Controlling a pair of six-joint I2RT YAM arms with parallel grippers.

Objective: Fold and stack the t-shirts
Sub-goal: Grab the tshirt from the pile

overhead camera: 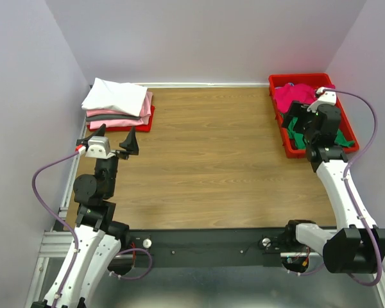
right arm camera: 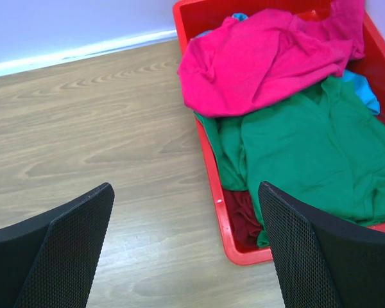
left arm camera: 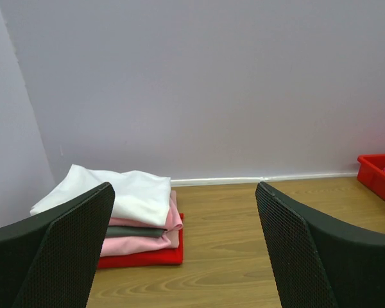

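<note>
the left claw [overhead camera: 117, 133] hovers above the bench [overhead camera: 212, 160] with its two fingers spread wide and nothing between them. just ahead of it and a little to its left lies a folded stack: a white shirt [left arm camera: 131, 192] on top, under it a pale pink shirt [left arm camera: 174, 215], a grey shirt [left arm camera: 135, 231] and a pink shirt [left arm camera: 138, 245], all resting on a flat red tray [left arm camera: 147, 258]. the right claw [right arm camera: 186, 192] is spread wide too and holds nothing. ahead of it and to its right sits a deep red tray [right arm camera: 212, 167]. in it, a crumpled crimson-pink shirt [right arm camera: 263, 58] lies at the far end, overlapping a green shirt [right arm camera: 308, 154] nearer the claw. a teal shirt [right arm camera: 366, 90] peeks out at the far right, and a dark red cloth [right arm camera: 244, 215] shows under the green one.
</note>
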